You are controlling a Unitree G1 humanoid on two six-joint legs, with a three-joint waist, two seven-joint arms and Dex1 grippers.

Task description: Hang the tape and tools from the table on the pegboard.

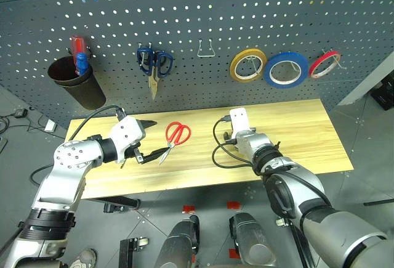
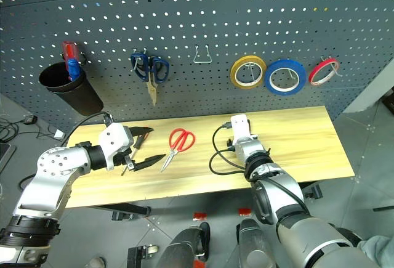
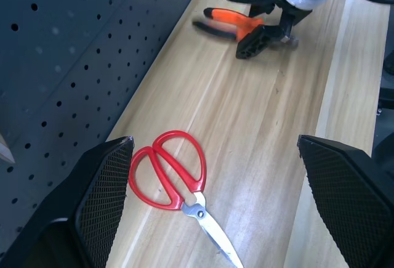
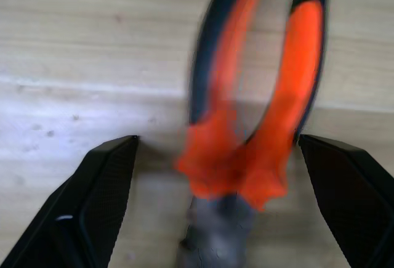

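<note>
- Left eye view shows the pegboard [image 1: 197, 28] behind the light wooden table [image 1: 308, 138], with the blue tape [image 1: 286, 69] already on a hook between a yellow roll [image 1: 248, 64] and a thin red roll [image 1: 324, 63].
- Dark blue-handled scissors [image 1: 154, 64] hang further along the board, and a black cup [image 1: 77, 83] fixed to it holds a red-handled tool [image 1: 79, 55]; an empty wire hook [image 1: 205, 49] sits between the scissors and the yellow roll.
- Red-handled scissors [image 1: 175, 137] lie flat on the table, handles toward the board and blades pointing at the front edge.
- Left claw [image 3: 215, 206] hovers just beside those scissors with its jaws spread wide and nothing between them; in the left wrist view the red loops lie near one finger [image 3: 104, 194].
- Pliers [image 4: 258, 126] with orange-and-black handles lie on the table, right under the right claw [image 4: 218, 212].
- Right claw's jaws stand wide apart on either side of the pliers' head, handles pointing away; whether a finger [image 4: 92, 200] touches the tool cannot be told.
</note>
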